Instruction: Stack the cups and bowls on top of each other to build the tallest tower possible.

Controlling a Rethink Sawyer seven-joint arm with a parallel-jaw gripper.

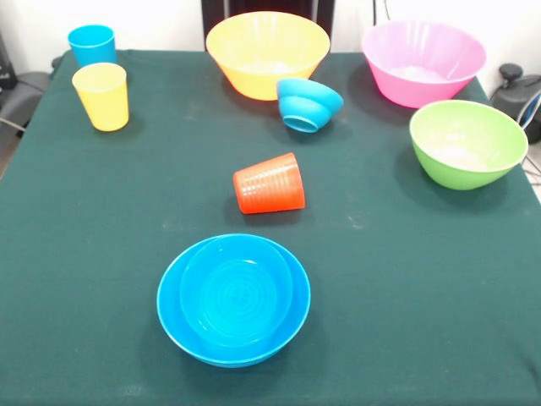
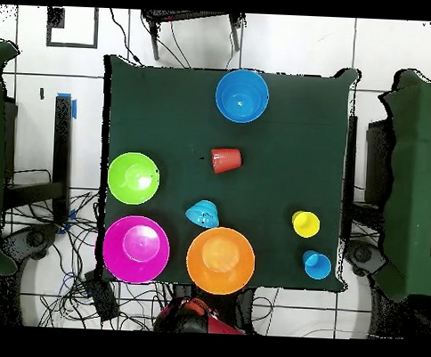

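Observation:
A medium blue bowl (image 1: 173, 304) (image 2: 241, 95) sits near the table's front edge with a smaller blue bowl (image 1: 237, 292) nested inside it. An orange-red ribbed cup (image 1: 269, 183) (image 2: 225, 159) lies on its side mid-table. A small ridged blue bowl (image 1: 308, 104) (image 2: 202, 214) is tipped on its side against the large yellow-orange bowl (image 1: 267, 52) (image 2: 220, 260). The pink bowl (image 1: 423, 62) (image 2: 137, 249) and green bowl (image 1: 467, 142) (image 2: 133, 178) stand upright and apart. A yellow cup (image 1: 102, 96) (image 2: 305, 223) and a sky-blue cup (image 1: 92, 44) (image 2: 317, 264) stand upright together. The gripper shows only in the overhead view.
A dark green cloth (image 1: 406, 304) covers the table. The robot's gripper (image 2: 195, 317) shows at the table's edge behind the yellow-orange bowl. Cables and dark furniture lie on the floor around the table.

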